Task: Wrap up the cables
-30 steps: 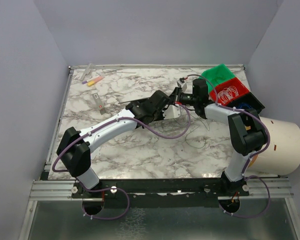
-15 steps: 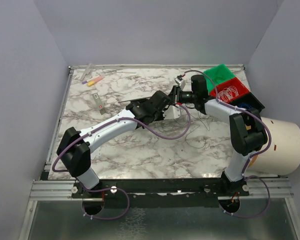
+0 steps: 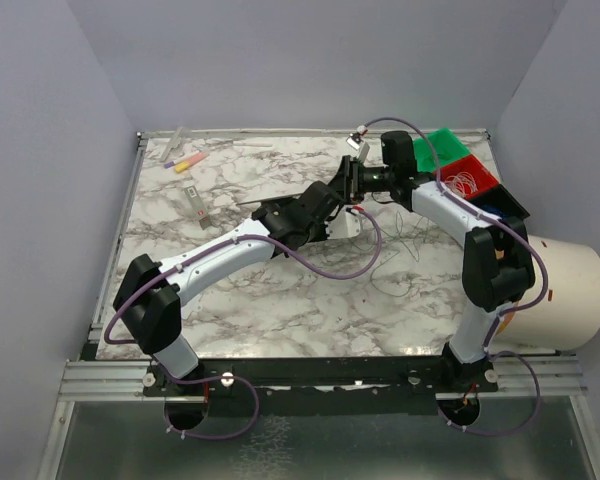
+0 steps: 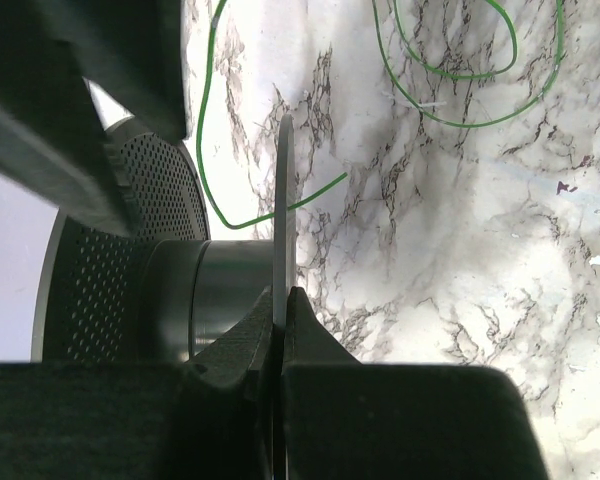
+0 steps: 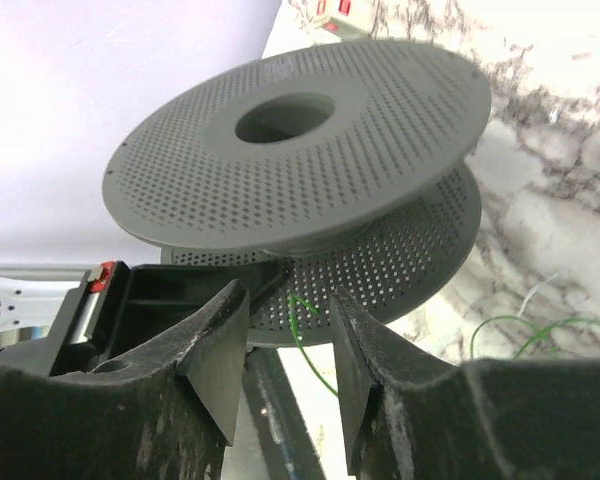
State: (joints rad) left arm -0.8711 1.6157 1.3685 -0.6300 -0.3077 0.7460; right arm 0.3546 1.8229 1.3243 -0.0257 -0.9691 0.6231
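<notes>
My left gripper (image 3: 336,198) (image 4: 283,296) is shut on the thin edge of one flange of a dark perforated spool (image 4: 120,240) and holds it at mid-table. My right gripper (image 3: 353,180) (image 5: 288,300) is open right next to the spool (image 5: 380,130). The end of a hair-thin cable (image 5: 294,321), green in the wrist views, lies loose between its fingers. That cable (image 4: 202,150) runs from the spool in loose loops over the marble (image 3: 395,250). Several whitish coiled cables (image 3: 460,183) lie in a red bin.
A green bin (image 3: 438,148), the red bin (image 3: 483,170) and a dark bin (image 3: 502,208) stand at the far right, with a white bucket (image 3: 565,290) beyond the table edge. Markers (image 3: 185,160) and a small strip (image 3: 195,198) lie at the far left. Walls enclose the table.
My right gripper has risen a little and stays right next to the spool. The left arm has hardly moved and keeps hold of the spool.
</notes>
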